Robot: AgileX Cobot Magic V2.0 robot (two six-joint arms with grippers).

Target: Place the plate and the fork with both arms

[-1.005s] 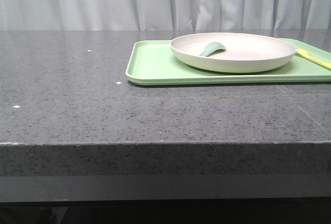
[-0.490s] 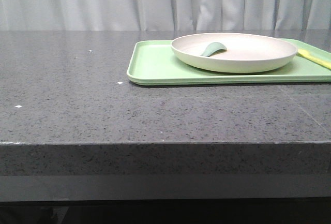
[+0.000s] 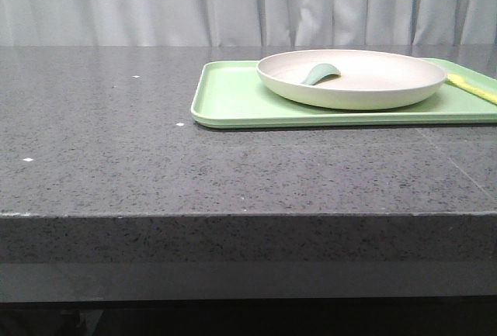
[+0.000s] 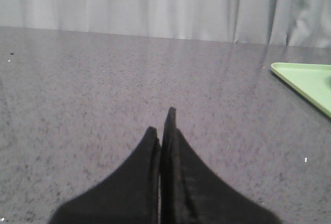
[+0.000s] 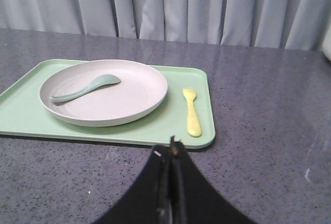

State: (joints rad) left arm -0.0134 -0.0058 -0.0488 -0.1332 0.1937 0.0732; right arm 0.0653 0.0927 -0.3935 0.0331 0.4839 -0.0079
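Note:
The cream plate (image 3: 351, 77) sits on a light-green tray (image 3: 233, 103) at the right of the dark stone table; it also shows in the right wrist view (image 5: 103, 92). A grey-green spoon (image 5: 85, 89) lies in the plate. The pale-yellow fork (image 5: 192, 112) lies on the tray just right of the plate; its handle shows in the front view (image 3: 472, 87). My right gripper (image 5: 170, 149) is shut and empty, held well back from the tray. My left gripper (image 4: 163, 123) is shut and empty over bare table, left of the tray corner (image 4: 305, 81).
The table's front edge (image 3: 233, 214) runs across the front view. Grey curtains (image 3: 233, 2) hang behind the table. The tray in the right wrist view (image 5: 31, 120) lies between the gripper and the far table edge.
The front view shifted very slightly; tray and plate appear a few pixels further right than a second ago. My left gripper has moved lower; nothing else has moved.

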